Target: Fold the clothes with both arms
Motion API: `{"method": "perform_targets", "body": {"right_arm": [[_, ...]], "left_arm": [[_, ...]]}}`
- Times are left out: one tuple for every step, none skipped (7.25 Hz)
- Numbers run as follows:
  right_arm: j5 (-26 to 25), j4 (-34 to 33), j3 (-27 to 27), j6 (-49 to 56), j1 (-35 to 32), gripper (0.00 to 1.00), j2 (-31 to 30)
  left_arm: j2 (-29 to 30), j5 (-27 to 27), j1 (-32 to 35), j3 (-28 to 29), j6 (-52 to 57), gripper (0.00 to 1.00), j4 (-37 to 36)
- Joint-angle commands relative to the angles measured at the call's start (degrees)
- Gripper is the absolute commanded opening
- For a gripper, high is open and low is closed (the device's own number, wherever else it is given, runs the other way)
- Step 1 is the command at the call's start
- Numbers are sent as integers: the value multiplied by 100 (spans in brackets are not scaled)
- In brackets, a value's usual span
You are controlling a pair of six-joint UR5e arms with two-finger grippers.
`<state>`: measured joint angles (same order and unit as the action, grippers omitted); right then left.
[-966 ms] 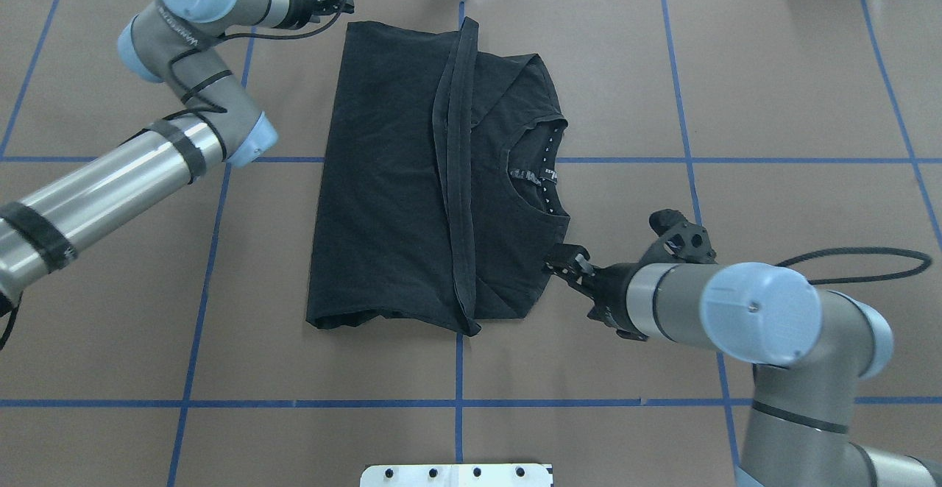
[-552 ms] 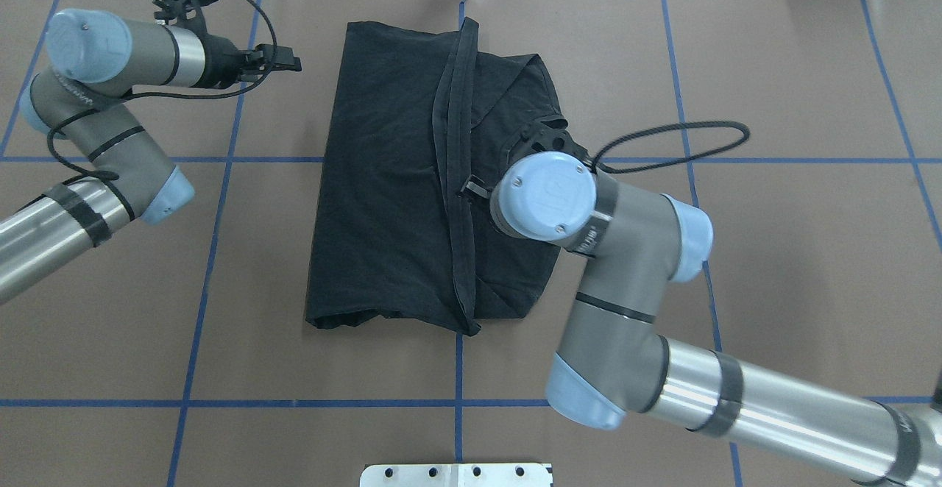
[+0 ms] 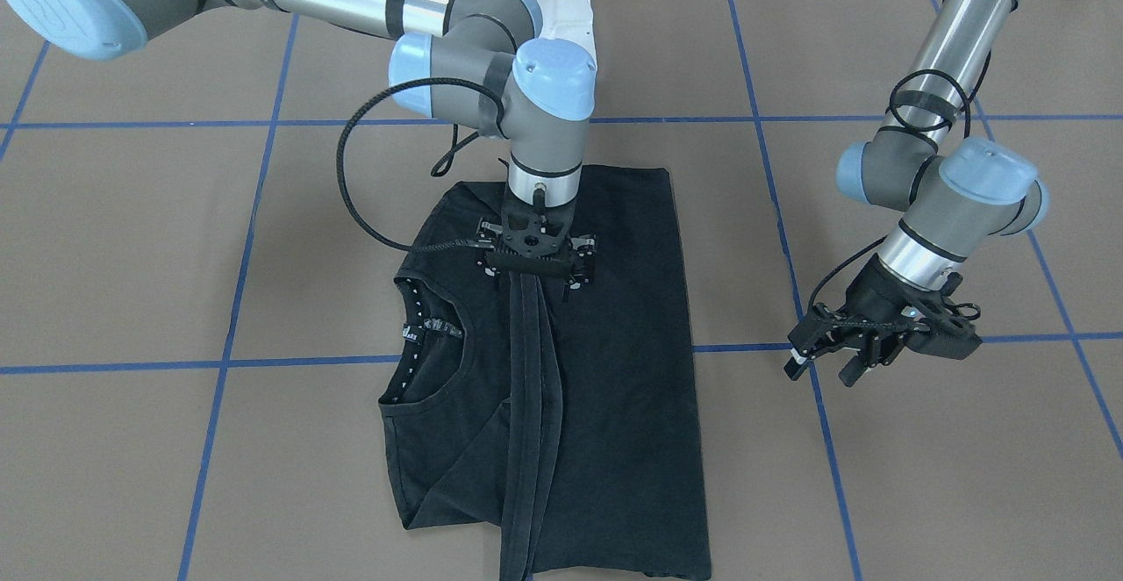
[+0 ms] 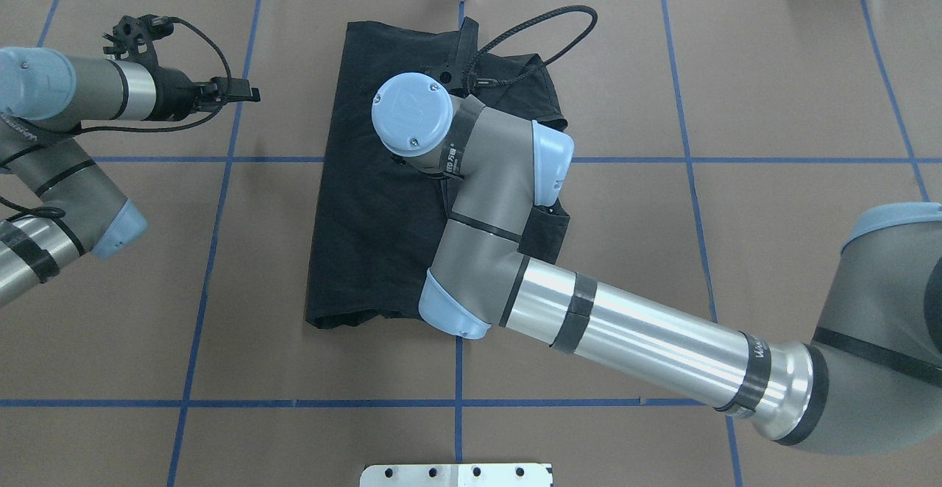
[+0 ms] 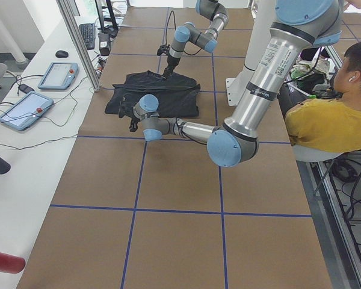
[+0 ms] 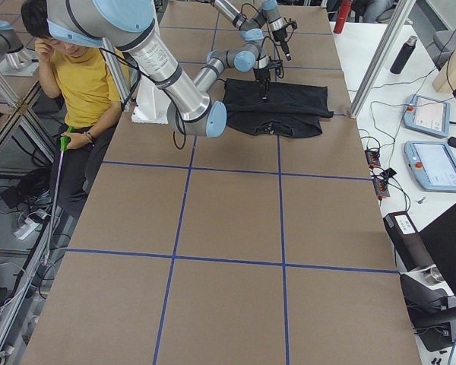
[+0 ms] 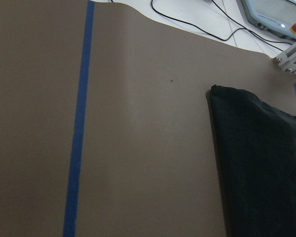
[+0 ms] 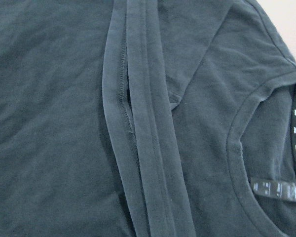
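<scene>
A: Right gripper? Pointing straight down, standing wide open, holding nothing. Not touching cloth, only hovering over it.

B: And lying directly beneath it?

A: Shirt, resting flat on the table, folded in lengthwise. Showing a doubled stitched edge right under the fingers, and the collar just off to one side of them.

B: Left gripper?

A: Hanging well apart from the cloth, fingers parted, carrying nothing.

B: Expecting what from the fabric?

A: Judging it light, soft and limp, likely sagging and creasing if lifted from a single point. Probably worth pinching through that thick stitched edge, or taking two corners with both grippers, for keeping the fold square. Otherwise risking dragging the top layer loose.
</scene>
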<state>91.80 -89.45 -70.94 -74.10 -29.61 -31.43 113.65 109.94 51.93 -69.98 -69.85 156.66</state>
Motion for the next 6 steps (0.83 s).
{"method": "perform_targets", "body": {"right_arm": [[4,-3,781,1201,-45,92,225],[21,6,1001,1509,-45,92,303],[65,23,1273,1503,-45,93,374],[196,224,1693,1503,-140,93,583],[250,461,1915,1538,-202,93,646],[502,480,1926,1565,-342,92,656]], "left_arm": [[-27,-26,-7,1,-2,100,5],[-27,-26,-7,-7,-2,100,5],[-27,-26,2,-7,-2,100,5],[-27,-34,-7,1,-2,100,5],[-27,-34,-7,10,-11,100,5],[-27,-34,-7,10,-11,100,5]]}}
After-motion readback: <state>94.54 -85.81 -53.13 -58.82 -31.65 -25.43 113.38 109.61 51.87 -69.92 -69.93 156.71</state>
